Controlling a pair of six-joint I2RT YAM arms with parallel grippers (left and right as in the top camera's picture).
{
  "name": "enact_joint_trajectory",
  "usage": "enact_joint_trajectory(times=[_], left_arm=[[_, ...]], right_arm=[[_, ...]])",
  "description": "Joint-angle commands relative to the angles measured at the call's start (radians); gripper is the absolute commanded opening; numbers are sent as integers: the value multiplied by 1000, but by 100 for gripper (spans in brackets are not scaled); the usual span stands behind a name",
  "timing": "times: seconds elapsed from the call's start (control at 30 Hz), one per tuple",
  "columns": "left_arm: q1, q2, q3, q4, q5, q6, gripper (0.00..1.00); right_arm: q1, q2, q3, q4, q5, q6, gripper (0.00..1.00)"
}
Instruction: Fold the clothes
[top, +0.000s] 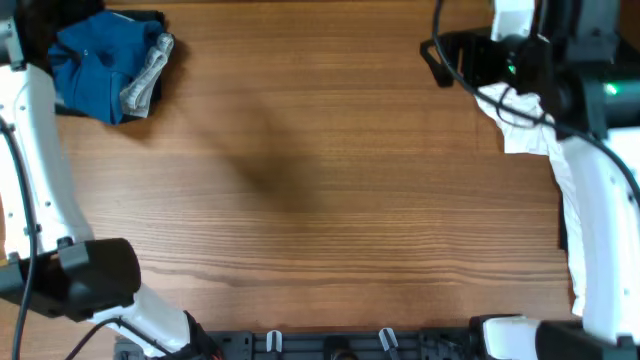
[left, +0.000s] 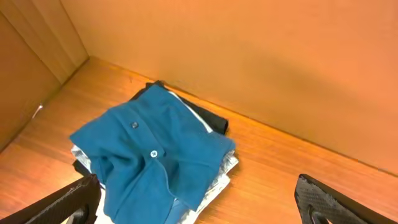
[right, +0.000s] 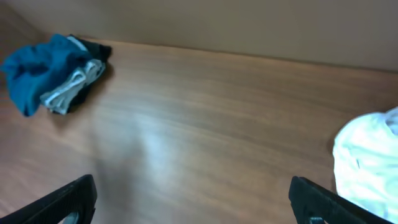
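A crumpled dark-blue polo shirt with buttons lies on top of a small pile at the table's far left corner. It also shows in the left wrist view and the right wrist view. A white garment lies at the right edge, partly under the right arm, and shows in the right wrist view. My left gripper is open and empty, high above the table near the pile. My right gripper is open and empty above bare table, left of the white garment.
Under the polo lie a grey-white patterned cloth and a black garment. A wall runs behind the pile. The wooden table stretches between the two garments. Arm bases stand at the front corners.
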Motion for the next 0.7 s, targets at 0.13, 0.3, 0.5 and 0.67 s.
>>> enact_joint_trajectory(times=[0.13,0.3,0.5,0.67], left_arm=[[3,40,-11,-20,16,12,100],[3,40,-11,-20,16,12,100],[4,40,-11,-20,16,12,100],[3,40,-11,-20,16,12,100]], right_arm=[[0,-44,8,-99,35,626,100],[1,-51,6,-120,109,363,100],[-4,-417,-546,414,198,117,100],[-11,-766,-1108,815,198,42,100]])
